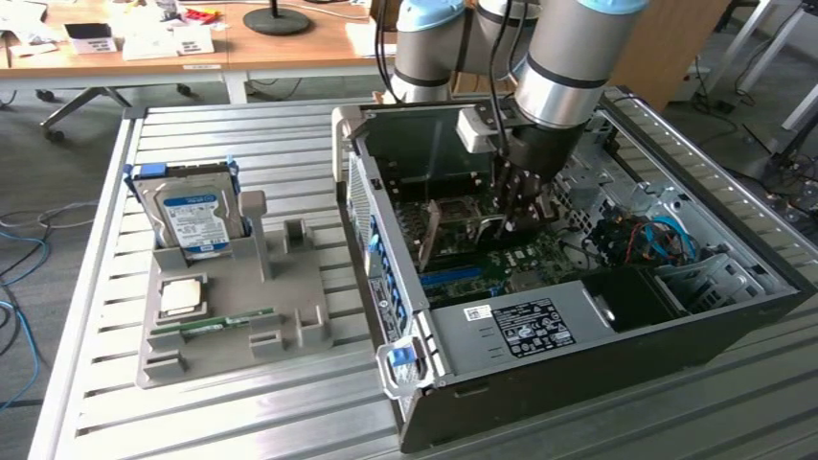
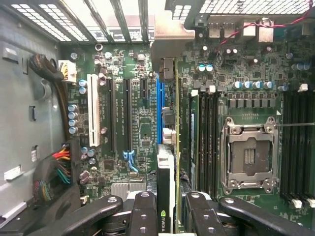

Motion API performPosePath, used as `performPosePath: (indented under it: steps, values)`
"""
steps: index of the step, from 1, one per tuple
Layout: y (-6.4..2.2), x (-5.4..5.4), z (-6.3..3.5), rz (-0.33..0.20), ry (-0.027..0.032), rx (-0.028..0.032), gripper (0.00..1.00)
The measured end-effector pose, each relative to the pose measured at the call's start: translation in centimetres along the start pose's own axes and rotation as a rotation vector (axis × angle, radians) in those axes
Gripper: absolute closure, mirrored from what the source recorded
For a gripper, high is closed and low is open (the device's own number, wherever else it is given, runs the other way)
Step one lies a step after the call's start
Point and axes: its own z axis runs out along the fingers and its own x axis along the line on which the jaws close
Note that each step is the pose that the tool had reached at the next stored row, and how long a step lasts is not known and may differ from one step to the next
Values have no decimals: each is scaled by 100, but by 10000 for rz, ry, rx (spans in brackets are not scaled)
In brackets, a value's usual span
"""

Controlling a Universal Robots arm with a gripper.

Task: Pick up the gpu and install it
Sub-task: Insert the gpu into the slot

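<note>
In the wrist view the gpu (image 2: 166, 162) is seen edge-on: a thin dark card with a green logo near my fingers and a silver bracket end at the case's rear wall. My gripper (image 2: 165, 209) is shut on it, with one black finger (image 2: 144, 212) on each side. The card stands upright over the motherboard, lined up along the blue expansion slot (image 2: 160, 96). Whether it is seated in the slot I cannot tell. In the exterior view my gripper (image 1: 522, 213) reaches down into the open computer case (image 1: 383, 287), just above the motherboard.
White and black slots (image 2: 93, 110) lie beside the blue one, and a bare processor socket (image 2: 248, 155) and memory slots on its other side. A cable bundle (image 2: 59, 167) sits close. On the slatted table, a grey holder (image 1: 287, 287) carries a hard drive (image 1: 192, 216), a chip and a memory stick (image 1: 211, 324).
</note>
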Motion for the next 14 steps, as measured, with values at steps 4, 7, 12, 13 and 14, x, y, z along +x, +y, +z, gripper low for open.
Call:
performPosePath:
  steps: [4, 7, 12, 13, 14]
  values:
    - [48, 3, 11, -1, 2, -1, 73]
    - [83, 12, 15, 0, 1, 0, 73]
    - [123, 29, 25, -1, 1, -1, 73]
    - [132, 31, 33, 0, 1, 0, 73]
    - [138, 33, 43, 0, 1, 0, 73]
